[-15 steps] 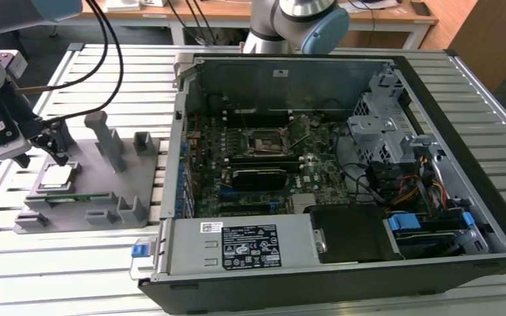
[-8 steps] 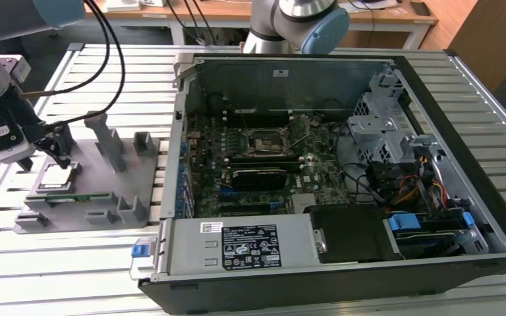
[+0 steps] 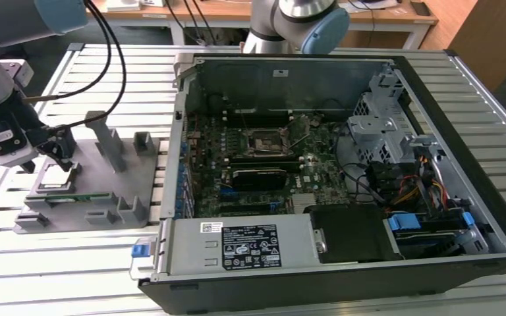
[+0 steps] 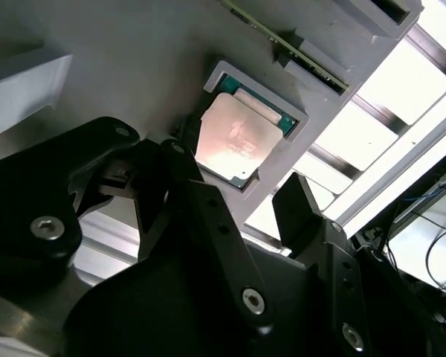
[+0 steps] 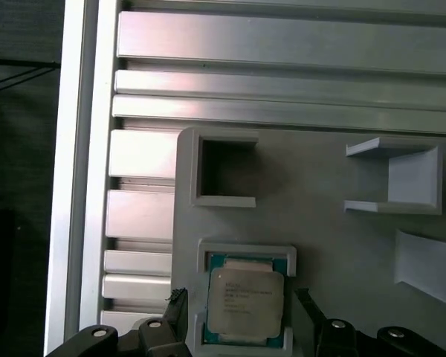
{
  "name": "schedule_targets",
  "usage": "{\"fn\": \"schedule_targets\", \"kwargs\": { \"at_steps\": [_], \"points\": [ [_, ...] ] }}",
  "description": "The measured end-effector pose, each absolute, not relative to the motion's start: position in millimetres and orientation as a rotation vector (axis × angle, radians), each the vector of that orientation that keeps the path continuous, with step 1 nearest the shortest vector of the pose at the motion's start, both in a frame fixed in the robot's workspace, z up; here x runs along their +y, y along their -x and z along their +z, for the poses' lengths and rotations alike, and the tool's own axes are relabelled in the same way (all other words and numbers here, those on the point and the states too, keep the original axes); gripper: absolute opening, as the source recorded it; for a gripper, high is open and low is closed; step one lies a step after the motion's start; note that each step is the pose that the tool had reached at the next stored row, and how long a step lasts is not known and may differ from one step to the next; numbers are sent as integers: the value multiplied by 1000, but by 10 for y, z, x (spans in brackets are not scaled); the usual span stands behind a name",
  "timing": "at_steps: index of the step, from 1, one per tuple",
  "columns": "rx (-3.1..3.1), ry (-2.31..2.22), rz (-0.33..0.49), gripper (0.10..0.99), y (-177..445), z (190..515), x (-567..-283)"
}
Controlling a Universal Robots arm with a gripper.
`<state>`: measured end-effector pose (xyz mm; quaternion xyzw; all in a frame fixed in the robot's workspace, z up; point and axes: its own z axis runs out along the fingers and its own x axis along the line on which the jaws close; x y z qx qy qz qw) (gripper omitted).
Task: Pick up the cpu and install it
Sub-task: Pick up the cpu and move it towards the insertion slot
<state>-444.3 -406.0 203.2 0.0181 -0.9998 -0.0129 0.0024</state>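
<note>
The cpu lies untouched between the spread gripper fingers.

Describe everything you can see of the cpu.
The cpu is a small square chip with a dull silver metal lid on a thin green-edged board. It lies flat, lid up, seated in a shallow raised pocket of the grey holder plate, on the exterior view's left, outside the computer case. The open fingers stand at either side of the pocket, not touching the chip.
</note>
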Motion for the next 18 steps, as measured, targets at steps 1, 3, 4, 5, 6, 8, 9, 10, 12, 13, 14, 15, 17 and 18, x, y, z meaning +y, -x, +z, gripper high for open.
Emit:
{"fn": "schedule_targets", "kwargs": {
  "at_steps": [1,3,4,5,6,8,9,10,12,13,14,15,17,18],
  "points": [
    [-3136,-57,-40,663,4443,2024,-4061],
    [-3136,-57,-40,663,4443,2009,-4061],
    [-3136,-57,-40,663,4442,2003,-4061],
    [-3136,-57,-40,663,4439,2000,-4061],
    [-3136,-57,-40,663,4433,1997,-4061],
    [-3136,-57,-40,663,4423,1990,-4061],
    [-3136,-57,-40,663,4421,1986,-4060],
    [-3136,-57,-40,663,4420,1980,-4060],
    [-3136,-57,-40,663,4420,1968,-4061],
    [-3136,-57,-40,663,4420,1962,-4061],
    [-3136,-57,-40,663,4420,1956,-4061],
    [-3136,-57,-40,663,4420,1950,-4061],
    [-3136,-57,-40,663,4420,1937,-4061],
    [-3136,-57,-40,663,4420,1933,-4061]
  ]
}}
